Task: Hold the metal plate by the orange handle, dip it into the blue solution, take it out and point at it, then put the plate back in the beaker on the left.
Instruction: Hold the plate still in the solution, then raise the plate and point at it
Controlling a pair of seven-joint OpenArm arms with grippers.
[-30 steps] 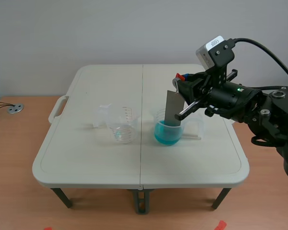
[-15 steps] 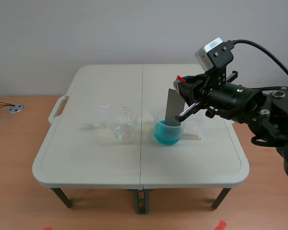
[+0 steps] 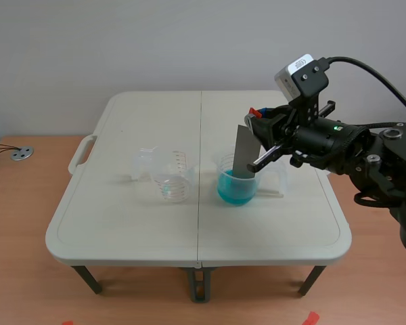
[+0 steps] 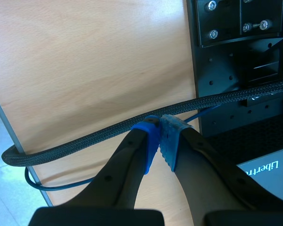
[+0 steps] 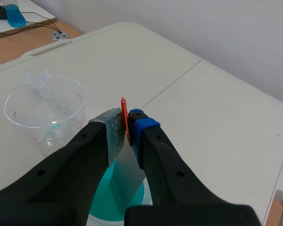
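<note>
right hand [image 3: 255, 114]: clenched on the orange handle [image 3: 255, 110]; in the right wrist view the two pads of the hand [image 5: 126, 126] press the thin handle [image 5: 124, 113] from both sides, with only its width between them.
right arm: comes in from the right and reaches past the table's right edge, with the hand above the right beaker [image 3: 237, 181].
plate [image 3: 243, 150]: grey and flat, hanging below the hand; its long axis is near upright with a slight lean, handle end up, free end down.
plate's lower end: inside the right beaker, at the solution [image 3: 235, 189]; in the right wrist view the plate [image 5: 127, 179] runs down from the pads to the teal surface of the solution [image 5: 100, 202]; i cannot tell how deep it sits.
right beaker: clear, about a third full of blue solution, standing just right of the table's centre seam.
left beaker [image 3: 170, 177]: clear, with red marks on its wall and a little liquid at the bottom, just left of the seam, near the right beaker but apart from it; in the right wrist view the left beaker [image 5: 41, 113] stands beside the hand, untouched.
table [image 3: 122, 223]: pale, with both beakers near its middle.
left hand [image 4: 159, 128]: closed with nothing in it, pads meeting at the tips, over a wooden surface [image 4: 85, 70]; a braided black cable [image 4: 75, 141] runs just past the tips.
</note>
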